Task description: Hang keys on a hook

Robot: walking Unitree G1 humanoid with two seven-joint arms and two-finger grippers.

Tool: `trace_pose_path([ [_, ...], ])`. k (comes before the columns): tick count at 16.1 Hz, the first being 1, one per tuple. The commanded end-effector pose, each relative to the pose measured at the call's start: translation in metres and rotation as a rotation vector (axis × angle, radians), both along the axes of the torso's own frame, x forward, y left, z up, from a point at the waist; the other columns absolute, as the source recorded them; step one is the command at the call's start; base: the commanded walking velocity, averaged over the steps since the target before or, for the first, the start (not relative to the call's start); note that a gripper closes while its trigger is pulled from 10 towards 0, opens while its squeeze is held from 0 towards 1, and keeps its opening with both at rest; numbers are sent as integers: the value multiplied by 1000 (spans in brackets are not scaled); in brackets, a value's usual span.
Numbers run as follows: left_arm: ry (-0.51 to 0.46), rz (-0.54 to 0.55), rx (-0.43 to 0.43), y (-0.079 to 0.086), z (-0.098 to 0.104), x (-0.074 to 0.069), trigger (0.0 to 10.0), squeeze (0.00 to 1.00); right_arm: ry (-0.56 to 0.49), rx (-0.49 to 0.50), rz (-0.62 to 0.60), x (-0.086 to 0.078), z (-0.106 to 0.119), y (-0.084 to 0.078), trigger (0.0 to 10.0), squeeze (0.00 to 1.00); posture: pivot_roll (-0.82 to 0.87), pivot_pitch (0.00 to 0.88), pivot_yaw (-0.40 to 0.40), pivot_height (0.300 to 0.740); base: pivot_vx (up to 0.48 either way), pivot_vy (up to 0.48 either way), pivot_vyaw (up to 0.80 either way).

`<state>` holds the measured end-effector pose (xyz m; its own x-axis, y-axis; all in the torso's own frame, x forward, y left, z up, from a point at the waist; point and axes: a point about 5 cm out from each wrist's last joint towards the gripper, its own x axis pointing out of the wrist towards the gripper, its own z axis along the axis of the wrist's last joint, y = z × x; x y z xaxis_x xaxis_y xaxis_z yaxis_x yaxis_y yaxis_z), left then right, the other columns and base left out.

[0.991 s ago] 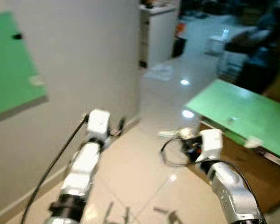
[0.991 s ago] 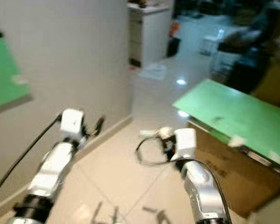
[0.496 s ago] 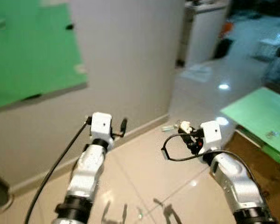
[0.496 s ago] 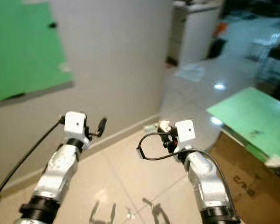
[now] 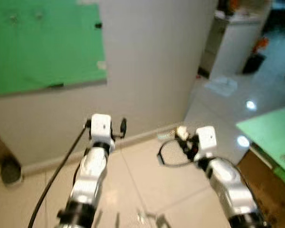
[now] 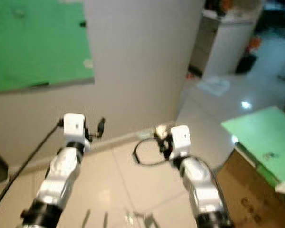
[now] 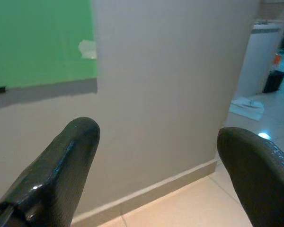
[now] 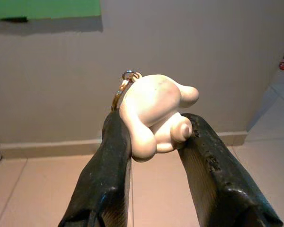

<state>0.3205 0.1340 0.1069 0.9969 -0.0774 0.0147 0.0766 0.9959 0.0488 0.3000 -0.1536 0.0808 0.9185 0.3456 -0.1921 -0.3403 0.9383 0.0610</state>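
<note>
My right gripper (image 8: 154, 137) is shut on the keys (image 8: 154, 113), a cream figurine fob with a small metal ring at its top. In the eye views that gripper (image 5: 180, 135) is held out ahead of me at mid height, fob (image 5: 182, 132) showing pale at its tip. My left gripper (image 7: 156, 156) stands open with nothing between its fingers, raised beside the right one (image 5: 122, 126). Both point at a grey wall (image 5: 152, 61). A green board (image 5: 42, 45) is fixed to that wall at the upper left, with faint small marks near its top.
A baseboard (image 5: 147, 135) runs along the wall's foot above beige floor tiles. A white cabinet (image 5: 237, 45) stands past the wall's corner at the right. A green-topped brown box (image 5: 270, 142) sits at the right edge. A dark object (image 5: 9, 171) lies on the floor at the left.
The whole view has swung to the left: the green board now spreads across the upper left and the green-topped box has slid to the right edge. Both arms stay raised, keys still held.
</note>
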Motion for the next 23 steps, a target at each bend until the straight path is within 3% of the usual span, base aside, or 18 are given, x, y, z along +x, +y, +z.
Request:
trace_pose_path([
  [1,18,45,22,9,-1,2,10000,0,-28,-26,49,4,6,5,0,0,-96,0,-14,736,0,0,513],
  [2,25,54,21,11,-1,2,10000,0,-30,-39,65,5,7,5,0,0,-96,0,-12,736,0,0,513],
  [5,78,17,61,19,-1,13,10000,0,-64,-340,367,7,26,-3,0,0,-104,0,0,740,0,0,0],
  [7,73,-63,90,24,8,23,10000,0,-124,-527,476,14,45,-11,0,0,-102,0,3,740,0,0,0],
  [10,40,-156,100,24,22,31,10000,0,-165,-577,561,17,67,-11,0,0,-97,0,1,740,0,0,0],
  [11,29,-238,98,18,26,32,10000,0,-178,-595,573,19,72,-13,0,0,-95,0,0,740,0,0,0],
  [13,19,-543,69,-2,35,28,10000,0,-194,-619,643,23,80,-11,0,0,-90,0,1,740,0,0,0],
  [14,9,-639,95,-4,40,28,10000,0,-198,-626,701,23,86,-10,0,0,-89,0,1,740,0,0,0],
  [16,9,-715,106,-4,44,28,10000,0,-201,-650,728,25,91,-11,0,0,-88,0,3,740,0,0,0],
  [18,0,-883,120,-7,52,24,10000,0,-187,-696,792,26,98,-15,0,0,-90,0,10,740,0,0,0],
  [20,-19,-1046,77,-10,64,19,10000,0,-207,-745,835,28,105,-16,0,0,-95,0,16,740,0,0,0],
  [23,-1,-1191,116,-13,65,14,10000,0,-222,-770,869,29,108,-16,0,0,-95,0,19,740,0,0,0],
])
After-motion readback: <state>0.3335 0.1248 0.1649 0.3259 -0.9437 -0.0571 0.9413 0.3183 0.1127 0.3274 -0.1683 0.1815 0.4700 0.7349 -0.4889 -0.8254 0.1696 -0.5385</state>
